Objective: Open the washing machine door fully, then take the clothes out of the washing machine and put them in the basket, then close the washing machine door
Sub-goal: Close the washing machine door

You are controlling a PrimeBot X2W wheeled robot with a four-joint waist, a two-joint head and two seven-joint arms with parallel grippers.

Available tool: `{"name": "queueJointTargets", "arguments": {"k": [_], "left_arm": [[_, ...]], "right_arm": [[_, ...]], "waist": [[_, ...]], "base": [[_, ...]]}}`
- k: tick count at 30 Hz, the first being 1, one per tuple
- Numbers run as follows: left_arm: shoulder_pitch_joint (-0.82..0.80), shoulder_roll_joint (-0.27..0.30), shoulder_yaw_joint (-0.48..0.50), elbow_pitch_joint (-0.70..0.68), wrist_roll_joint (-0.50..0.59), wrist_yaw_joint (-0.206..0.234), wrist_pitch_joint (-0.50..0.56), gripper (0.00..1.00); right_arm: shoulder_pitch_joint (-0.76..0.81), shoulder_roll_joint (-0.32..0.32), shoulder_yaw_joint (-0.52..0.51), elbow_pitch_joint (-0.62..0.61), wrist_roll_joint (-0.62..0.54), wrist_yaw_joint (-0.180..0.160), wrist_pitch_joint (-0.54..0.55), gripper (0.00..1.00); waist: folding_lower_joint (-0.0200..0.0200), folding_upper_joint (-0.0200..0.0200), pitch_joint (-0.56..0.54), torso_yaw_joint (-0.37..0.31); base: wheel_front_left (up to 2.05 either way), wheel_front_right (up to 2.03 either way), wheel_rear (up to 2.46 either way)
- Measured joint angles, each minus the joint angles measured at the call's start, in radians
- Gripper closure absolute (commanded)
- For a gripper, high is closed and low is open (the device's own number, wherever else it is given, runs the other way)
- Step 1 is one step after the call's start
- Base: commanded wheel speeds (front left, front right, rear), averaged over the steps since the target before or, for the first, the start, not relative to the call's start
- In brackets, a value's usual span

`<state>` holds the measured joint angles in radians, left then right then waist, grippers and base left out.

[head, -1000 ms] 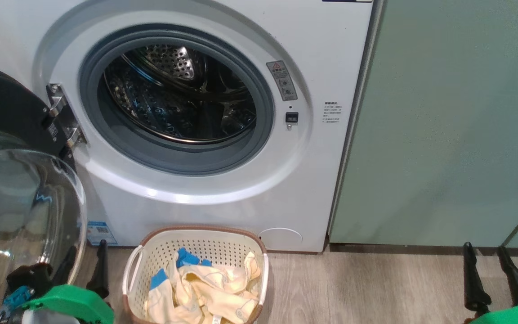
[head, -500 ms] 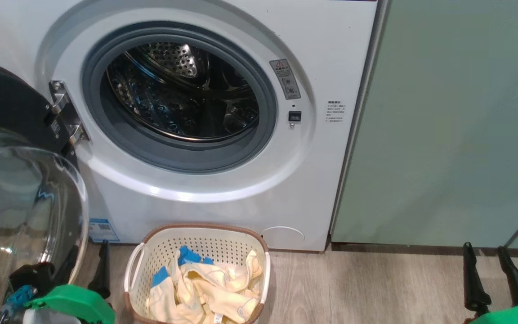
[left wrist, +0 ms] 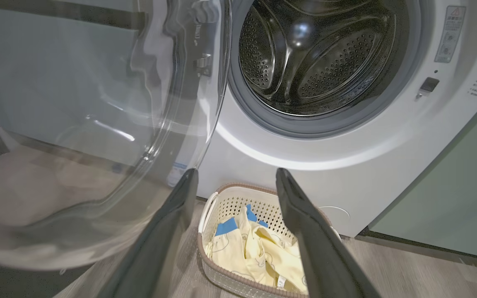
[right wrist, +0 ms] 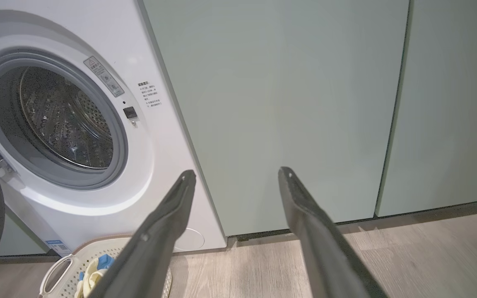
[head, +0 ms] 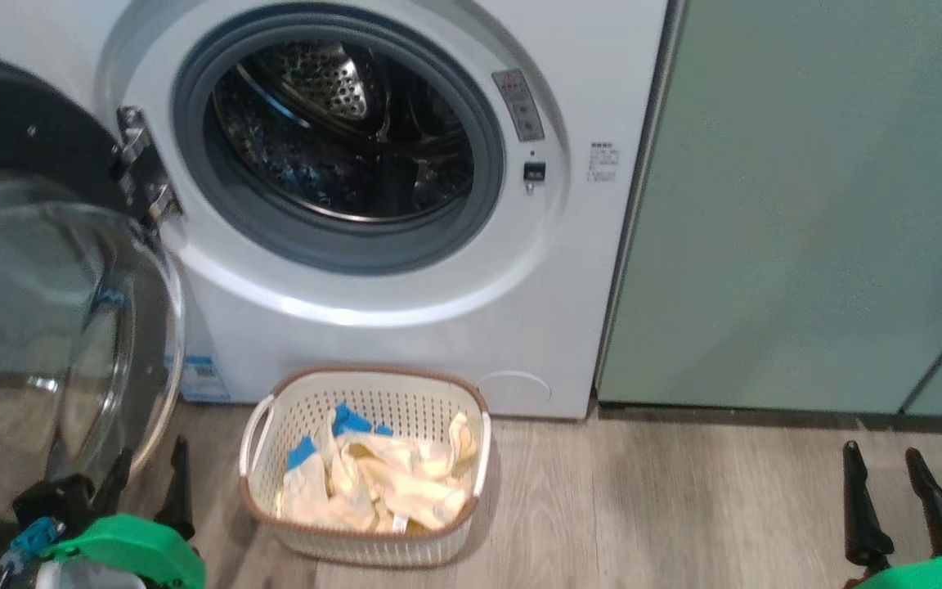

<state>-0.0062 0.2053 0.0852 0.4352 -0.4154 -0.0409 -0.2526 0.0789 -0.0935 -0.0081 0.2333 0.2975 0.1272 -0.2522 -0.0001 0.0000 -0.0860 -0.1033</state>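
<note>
Door [head: 46, 311] stood wide open at left (hinge [head: 140, 164] on left of machine [head: 405, 327]). Clothes [head: 381, 483] lay heaped in basket [head: 373, 375] on floor [head: 684, 507], just before machine. Left gripper [left wrist: 236, 174] gaped empty beside door glass; right gripper [right wrist: 236, 171], also spread and empty, low right before cabinet [head: 806, 204].

1. White front-loading washing machine [head: 405, 327] before me, its round glossy black door [head: 21, 123] open at its left.
2. Cream perforated plastic basket [head: 373, 370] in front of it, holding cream-yellow fabric clothes [head: 389, 483].
3. Sage-green flat cabinet panels [head: 806, 204] to its right.
</note>
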Motion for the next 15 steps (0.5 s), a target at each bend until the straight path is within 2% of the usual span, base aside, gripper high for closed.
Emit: {"name": "queueJointTargets", "arguments": {"k": [8,15], "left_arm": [[-0.001,-0.001,0.001,0.006,-0.006,-0.002,0.000,0.00],[0.000,-0.001,0.003,0.015,-0.004,-0.005,0.000,0.00]], "right_arm": [[0.000,0.000,-0.004,0.000,0.000,0.000,0.000,0.00],[0.004,0.001,-0.007,0.000,0.000,0.000,0.000,0.00]], "waist": [[-0.0001,0.0000,0.001,0.005],[-0.0001,0.0000,0.001,0.015]], "base": [[-1.92,1.91,0.01],[-1.04,1.04,0.00]]}}
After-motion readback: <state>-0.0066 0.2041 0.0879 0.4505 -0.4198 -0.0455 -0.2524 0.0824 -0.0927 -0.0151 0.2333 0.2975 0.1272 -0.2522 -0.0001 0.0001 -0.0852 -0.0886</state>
